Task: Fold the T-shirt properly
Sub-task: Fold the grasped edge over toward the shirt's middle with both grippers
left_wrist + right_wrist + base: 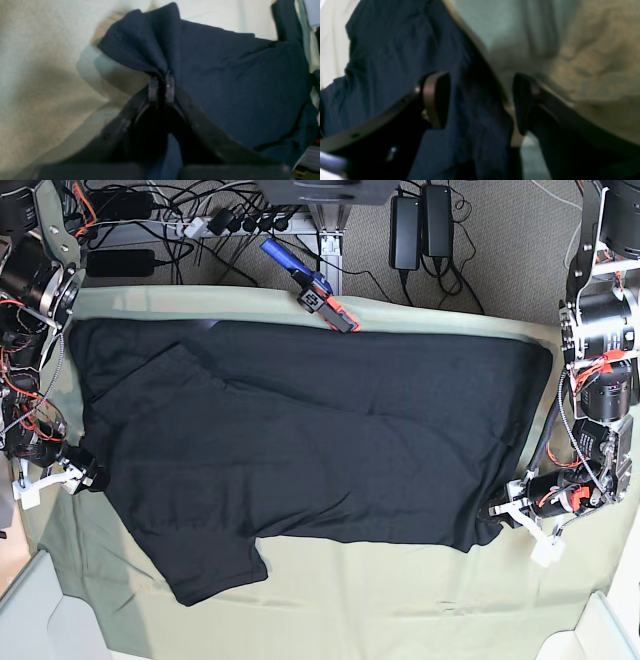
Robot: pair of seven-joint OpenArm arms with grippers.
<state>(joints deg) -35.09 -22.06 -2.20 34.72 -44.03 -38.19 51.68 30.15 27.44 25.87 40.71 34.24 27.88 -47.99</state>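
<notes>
The black T-shirt lies spread plain side up on the pale green cloth, one sleeve pointing toward the front left. My left gripper is shut on a bunched pinch of the T-shirt at its front right corner, seen in the base view low on the right. My right gripper stands open at the shirt's left edge. A fold of the T-shirt lies between its wide-apart pads, which are not closed on it.
A blue and orange tool lies at the table's far edge on the cloth. Cables and power bricks crowd the back. Pale bins sit at the front left and front right corners.
</notes>
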